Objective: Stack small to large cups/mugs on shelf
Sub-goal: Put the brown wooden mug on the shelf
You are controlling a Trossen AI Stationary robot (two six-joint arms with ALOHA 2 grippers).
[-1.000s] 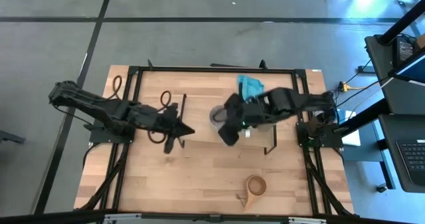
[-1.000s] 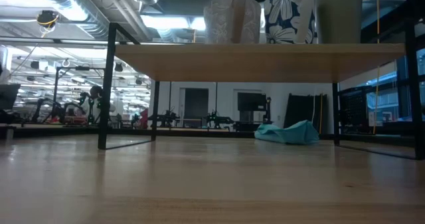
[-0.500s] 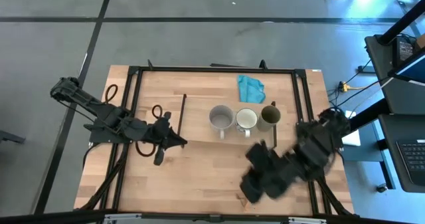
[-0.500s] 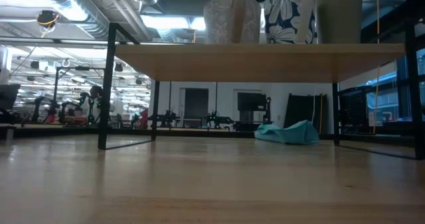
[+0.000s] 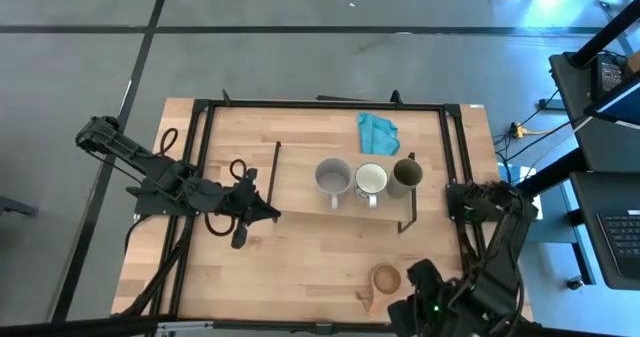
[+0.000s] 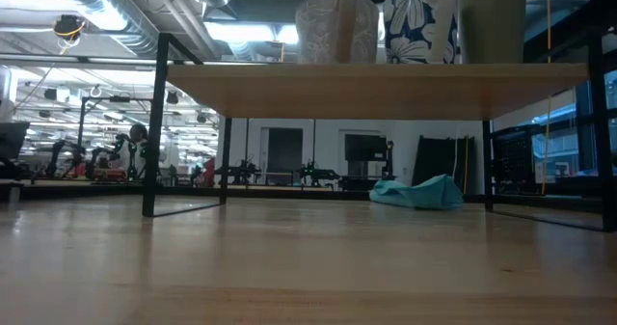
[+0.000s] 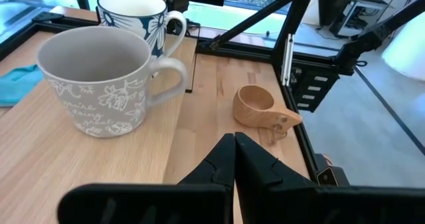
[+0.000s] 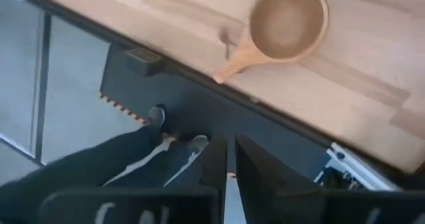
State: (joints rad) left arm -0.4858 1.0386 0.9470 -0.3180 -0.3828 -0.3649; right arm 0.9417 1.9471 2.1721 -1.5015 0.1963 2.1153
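The work surface is a light-wood tabletop (image 5: 300, 247) in a black metal frame, standing on a grey concrete floor (image 5: 300, 57) marked with dark lines. On it sits the shelf (image 6: 376, 86), a low light-wood board on black wire legs. In the high view three mugs stand in a row on the shelf: the grey mug (image 5: 333, 178), the white mug (image 5: 371, 180) just beside it, and the olive-green mug (image 5: 406, 175) at the right end. In the low view the white mug shows a dark floral print. The wooden cup (image 5: 385, 279) with its long handle lies apart from the shelf, on the bare tabletop near the front edge. A teal cloth (image 5: 376, 132) rests on the tabletop behind the shelf.

The left gripper (image 5: 240, 239) hangs over the tabletop to the left of the shelf, its fingers (image 7: 229, 164) pressed together on nothing. The right gripper (image 8: 229, 157) is at the front right corner of the table, just beside the wooden cup and beyond the table edge; its fingers stand close with a narrow gap and hold nothing.

The low view looks under the shelf into a large workshop room with ceiling ducts, strip lights and equipment stands.
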